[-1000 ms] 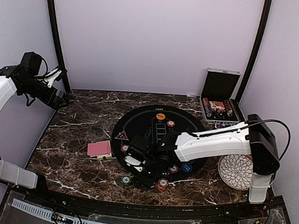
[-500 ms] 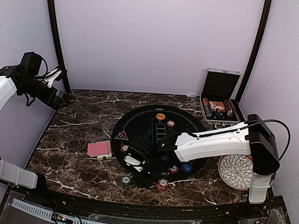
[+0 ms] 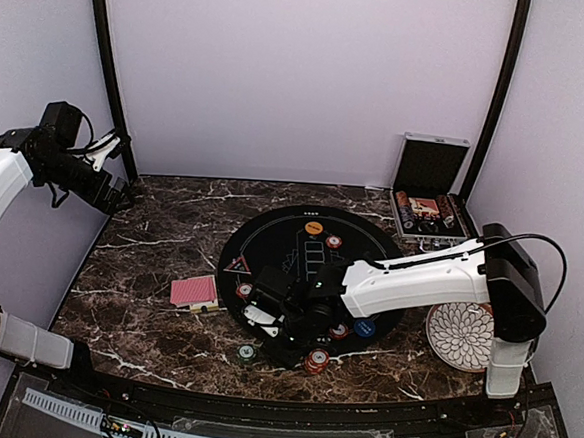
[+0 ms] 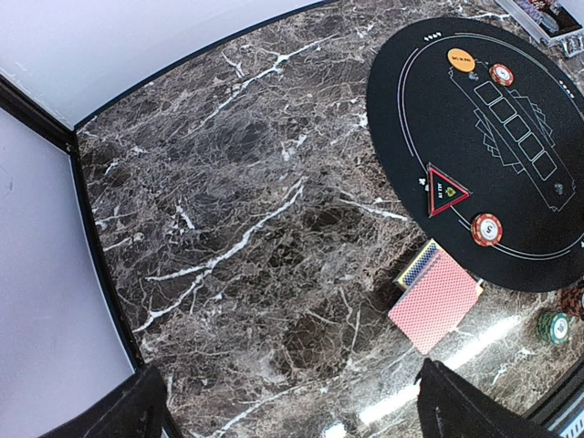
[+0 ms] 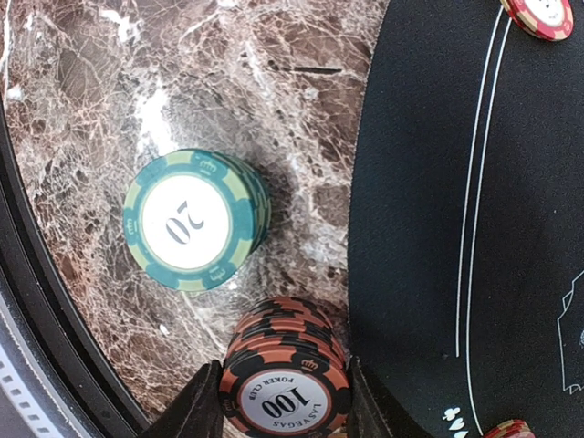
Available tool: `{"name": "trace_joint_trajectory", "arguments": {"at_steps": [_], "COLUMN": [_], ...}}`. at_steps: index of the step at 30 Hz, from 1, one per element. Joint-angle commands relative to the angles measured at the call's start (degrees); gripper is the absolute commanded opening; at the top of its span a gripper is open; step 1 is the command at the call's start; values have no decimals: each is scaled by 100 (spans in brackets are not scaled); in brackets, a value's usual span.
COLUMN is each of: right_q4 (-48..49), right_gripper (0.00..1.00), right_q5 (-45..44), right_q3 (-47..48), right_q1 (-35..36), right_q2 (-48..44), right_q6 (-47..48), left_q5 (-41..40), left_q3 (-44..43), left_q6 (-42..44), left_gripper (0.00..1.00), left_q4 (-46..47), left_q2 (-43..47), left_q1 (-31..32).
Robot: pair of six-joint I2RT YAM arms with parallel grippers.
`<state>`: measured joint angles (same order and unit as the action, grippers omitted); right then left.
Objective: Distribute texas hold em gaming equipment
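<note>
We see almost nothing change: the right fingers (image 5: 199, 409) barely shift, flanking the 100-chip stack (image 5: 285, 388) at the mat (image 5: 438, 182) edge, beside the green stack (image 5: 193, 219) on the worktop (image 5: 73, 91). Whether they clamp it, we cannot tell. The left fingers (image 4: 456, 401) hang apart. We judge the stack unmoved.

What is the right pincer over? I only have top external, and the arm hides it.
Observer: In the right wrist view, the right pincer has a finger on either side of an orange-and-black chip stack. The top chip reads 100.
Operator: And the green one beside it?
Observer: That is a green stack several chips high, marked 20. It sits on the marble, apart from the 100 stack and off the black mat.
</note>
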<state>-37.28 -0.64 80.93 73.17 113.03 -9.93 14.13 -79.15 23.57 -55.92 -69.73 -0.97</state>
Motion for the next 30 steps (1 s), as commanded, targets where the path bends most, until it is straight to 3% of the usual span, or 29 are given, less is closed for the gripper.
{"name": "trace_joint_trajectory", "arguments": {"at_steps": [1,10,30], "right_q4": [78,-105,-295], "right_gripper": [43,23,10], "right_q5": [30,-61,-438], "right_q3": [-16,110,116], "right_q1": [54,57,-227], "right_q2": [-37,-308,-707], "right_q6": [-42,-87,-270], "left_q5": [36,61,150], "left_q3": [-105,-100,-218], "left_q6": [71,62,47], "left_gripper": [99,99,99], "left_q4": [-87,-86,-120], "left_q2": [39,39,-5], "left_q1": [15,18,18]}}
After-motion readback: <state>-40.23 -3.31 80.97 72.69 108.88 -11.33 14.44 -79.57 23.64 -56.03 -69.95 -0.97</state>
